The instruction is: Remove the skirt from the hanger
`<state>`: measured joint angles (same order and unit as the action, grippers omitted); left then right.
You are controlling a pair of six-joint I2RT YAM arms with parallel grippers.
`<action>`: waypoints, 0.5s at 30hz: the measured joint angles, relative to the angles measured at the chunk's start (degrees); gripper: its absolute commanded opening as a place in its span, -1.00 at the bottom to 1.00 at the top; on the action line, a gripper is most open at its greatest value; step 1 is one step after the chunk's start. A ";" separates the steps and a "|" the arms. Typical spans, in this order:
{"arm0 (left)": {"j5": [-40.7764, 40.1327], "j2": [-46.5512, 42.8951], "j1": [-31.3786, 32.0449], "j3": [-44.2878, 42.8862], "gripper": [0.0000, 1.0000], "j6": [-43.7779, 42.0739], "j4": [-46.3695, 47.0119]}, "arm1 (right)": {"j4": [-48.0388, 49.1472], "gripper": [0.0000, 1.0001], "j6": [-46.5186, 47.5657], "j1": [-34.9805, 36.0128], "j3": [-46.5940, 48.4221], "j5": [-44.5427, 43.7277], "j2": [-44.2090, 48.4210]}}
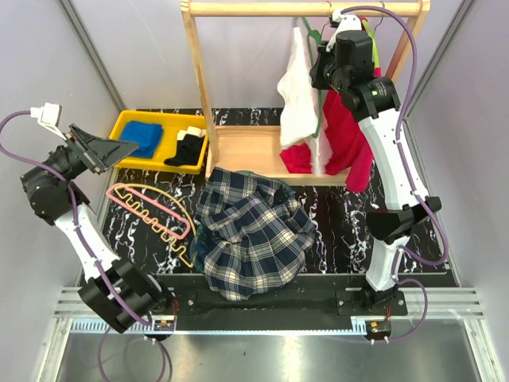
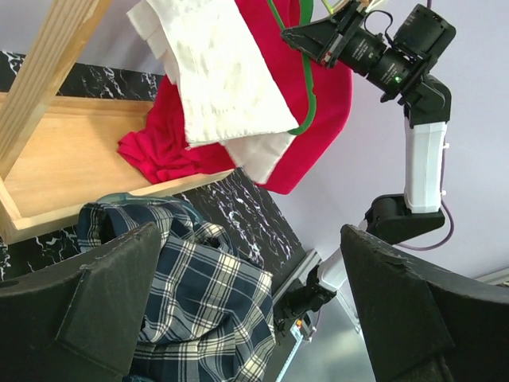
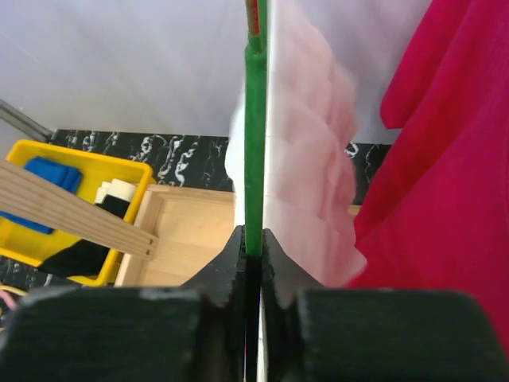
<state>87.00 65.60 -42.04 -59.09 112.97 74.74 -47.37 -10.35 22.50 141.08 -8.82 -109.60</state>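
A white skirt (image 1: 301,95) hangs on a green hanger (image 1: 320,119) from the wooden rack's top bar (image 1: 262,9). My right gripper (image 1: 324,62) is raised at the rack and shut on the green hanger (image 3: 254,143); the jaws pinch its thin bar, with the skirt (image 3: 306,159) close beside them. My left gripper (image 1: 111,149) is held high at the far left, open and empty, away from the rack. The left wrist view shows the skirt (image 2: 223,72) and hanger (image 2: 308,95) from afar.
A red garment (image 1: 346,135) hangs beside the skirt and drapes onto the rack's wooden base (image 1: 246,151). A plaid garment (image 1: 250,231) lies crumpled mid-table. A pink hanger (image 1: 151,208) lies to its left. A yellow tray (image 1: 124,119) holds blue cloth and socks.
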 measured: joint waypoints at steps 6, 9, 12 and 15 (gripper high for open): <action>-0.02 0.07 1.42 -0.28 0.98 0.02 -0.02 | 1.42 -1.00 -0.02 0.00 -1.66 3.98 0.90; 1.07 4.37 5.22 -9.51 0.98 0.59 0.07 | 5.73 -1.00 -0.11 -0.13 -7.76 6.99 4.55; -2.40 14.27 6.47 -32.72 0.98 -4.24 -2.73 | 8.66 -1.00 -0.52 -0.26 -11.82 10.34 8.11; -11.47 19.45 9.16 -51.36 0.98 -25.62 -25.05 | 8.98 -1.00 -1.77 -0.66 -11.34 14.91 9.68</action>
<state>75.53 85.06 -32.88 -110.45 87.35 49.69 -38.39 -12.12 21.85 129.73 6.09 -99.92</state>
